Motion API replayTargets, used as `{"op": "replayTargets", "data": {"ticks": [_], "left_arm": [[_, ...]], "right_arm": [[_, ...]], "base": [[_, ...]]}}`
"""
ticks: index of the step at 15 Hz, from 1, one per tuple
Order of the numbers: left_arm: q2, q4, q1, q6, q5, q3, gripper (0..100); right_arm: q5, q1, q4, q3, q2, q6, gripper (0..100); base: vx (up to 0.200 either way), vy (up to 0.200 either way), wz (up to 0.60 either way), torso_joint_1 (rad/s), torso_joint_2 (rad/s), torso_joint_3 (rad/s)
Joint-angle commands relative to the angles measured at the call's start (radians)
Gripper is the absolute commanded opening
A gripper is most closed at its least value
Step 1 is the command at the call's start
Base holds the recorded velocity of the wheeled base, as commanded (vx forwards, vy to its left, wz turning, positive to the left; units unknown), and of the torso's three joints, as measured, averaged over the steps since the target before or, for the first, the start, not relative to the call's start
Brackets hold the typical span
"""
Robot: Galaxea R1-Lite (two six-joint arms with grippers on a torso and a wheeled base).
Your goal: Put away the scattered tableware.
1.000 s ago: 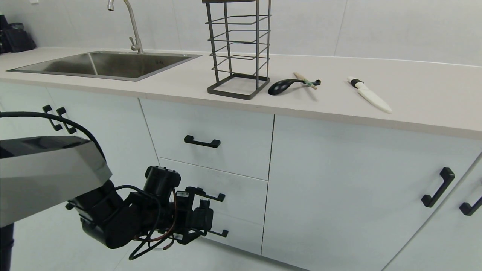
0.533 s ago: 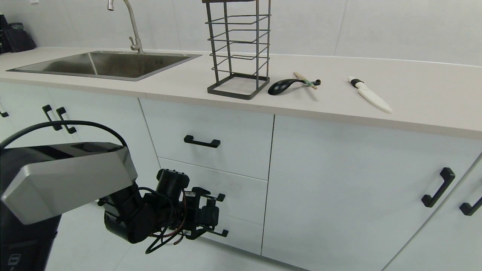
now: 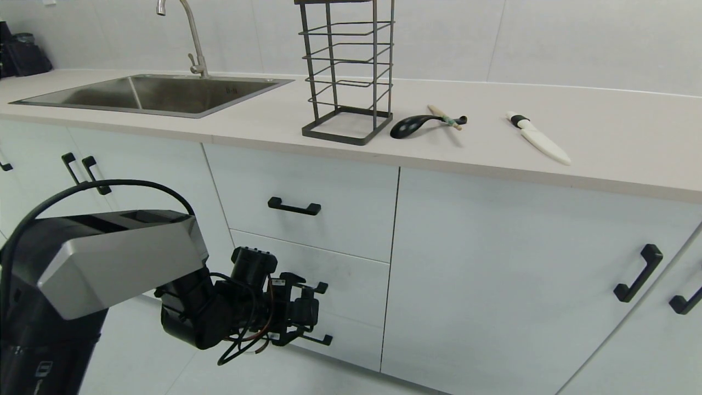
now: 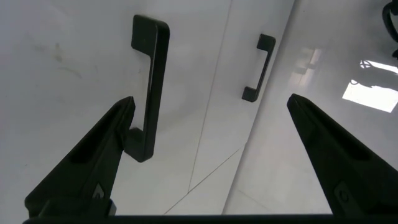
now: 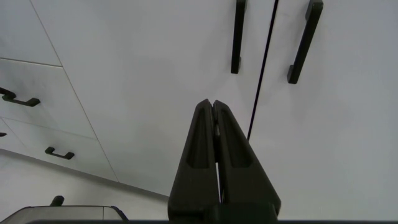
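Note:
A black spoon [image 3: 408, 126] lies on the countertop [image 3: 493, 148] beside the foot of a tall wire rack [image 3: 348, 71]. A wooden stick with a green band [image 3: 444, 117] crosses its handle. Farther right rests a white knife with a black band [image 3: 537, 137]. My left gripper [image 3: 309, 315] hangs low in front of the lower drawers, far below the counter. In its wrist view the left gripper [image 4: 210, 102] is open, with a black drawer handle [image 4: 149, 87] just beyond one finger. My right gripper [image 5: 213, 106] is shut on nothing and faces white cabinet doors.
A steel sink [image 3: 159, 93] with a tall faucet [image 3: 189, 33] occupies the counter's left part. Below are white drawers with black handles [image 3: 294, 207] and doors with handles [image 3: 639, 273]. The right wrist view has two door handles [image 5: 238, 37] ahead.
My left arm has swung to the right and a little down, bringing its gripper closer to the lower drawer fronts. The items on the counter have not moved.

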Motion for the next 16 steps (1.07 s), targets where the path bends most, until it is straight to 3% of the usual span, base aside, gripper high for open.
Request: {"op": "replayTargets", "data": {"ticks": [1, 16], "left_arm": [[-0.001, -0.002, 0.0, 0.001, 0.0, -0.008, 100], [0.073, -0.002, -0.009, 0.002, 0.0, -0.076, 100]], "right_arm": [[0.0, 0.0, 0.0, 0.0, 0.002, 0.0, 0], [0.0, 0.0, 0.0, 0.0, 0.002, 0.0, 0]], "base": [[0.0, 0.0, 0.0, 0.0, 0.0, 0.0], [0.0, 0.0, 0.0, 0.0, 0.0, 0.0]]}}
